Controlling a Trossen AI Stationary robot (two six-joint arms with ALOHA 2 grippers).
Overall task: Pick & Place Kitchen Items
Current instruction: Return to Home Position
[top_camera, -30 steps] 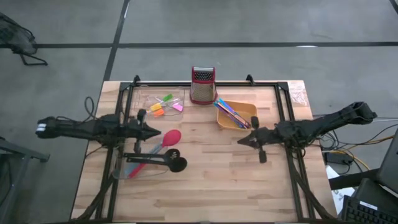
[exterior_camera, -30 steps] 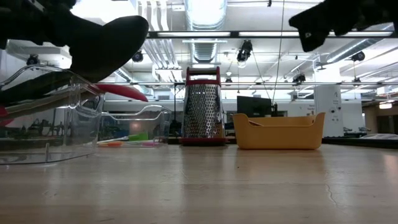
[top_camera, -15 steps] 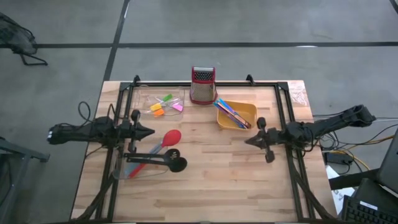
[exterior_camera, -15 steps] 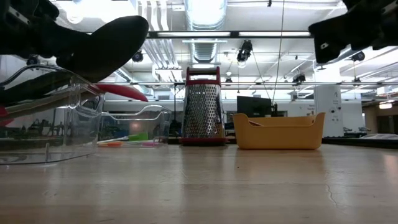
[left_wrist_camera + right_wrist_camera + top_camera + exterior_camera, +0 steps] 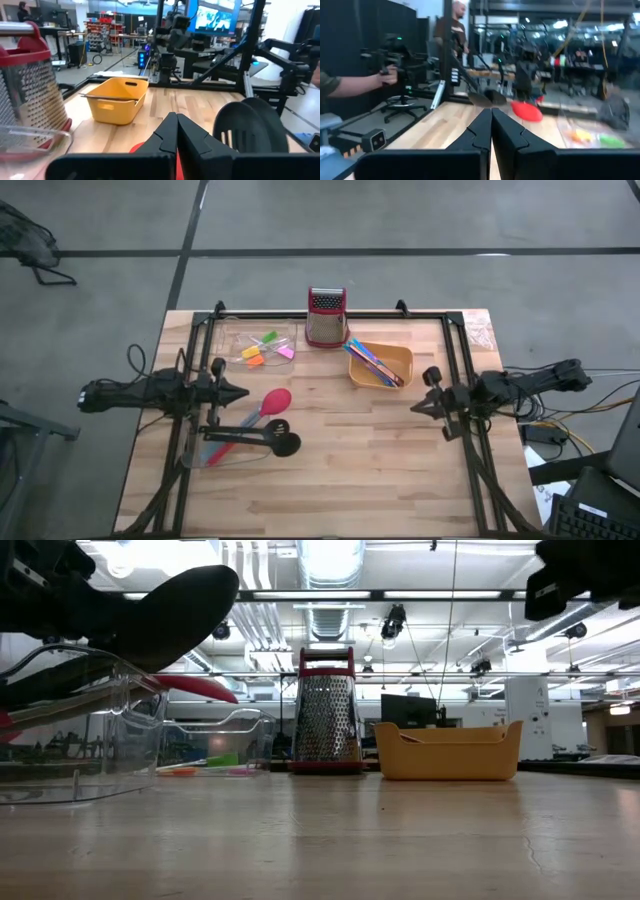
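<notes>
Black spoons (image 5: 285, 444) in tray (image 5: 200, 458) — L arm (image 5: 140, 390), R arm (image 5: 520, 383) level, jaws together

A robotics lab in an open industrial hall is shown. A wooden bench (image 5: 330, 490) is fitted with a black metal frame (image 5: 260, 314) and two dark robot arms (image 5: 140, 390), with cables (image 5: 133, 355) looped beside them. From above, a grey concrete floor (image 5: 400, 220) crossed by a dark line (image 5: 350, 252) is seen. Overhead, bare ducts (image 5: 330, 580), pipes and strip lights are left exposed. Beyond the bench, further framed rigs (image 5: 250, 45), lit screens (image 5: 215, 17) and stocked shelves (image 5: 100, 27) can be made out. A person (image 5: 455, 25) is seen standing among equipment, and a handheld device (image 5: 390, 52) is gripped at the end of a second person's outstretched forearm (image 5: 350, 85).
</notes>
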